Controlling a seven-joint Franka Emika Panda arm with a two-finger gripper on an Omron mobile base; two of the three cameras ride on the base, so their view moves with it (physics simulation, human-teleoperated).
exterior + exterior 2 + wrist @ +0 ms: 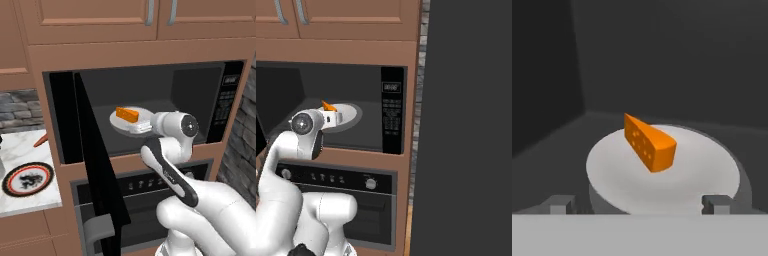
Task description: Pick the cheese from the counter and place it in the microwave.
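The cheese (649, 142), a small orange wedge, lies on the white round plate (702, 175) inside the dark cavity of the microwave (200, 90). My gripper (639, 204) is open just in front of the plate. Its two fingertips (562, 204) stand wide apart and the wedge lies beyond them, untouched. From the left base view the cheese (127, 114) rests on the plate (116, 125) just left of my hand. In the right base view the cheese (329, 106) peeks out above my wrist. The counter (30, 145) is off to the left.
The microwave's black door (95, 165) hangs open on the left, close to my forearm. Below is a black oven with knobs (356, 190). A patterned plate (27, 178) and a red-orange stick (41, 140) lie on the counter. The button panel (392, 110) is at right.
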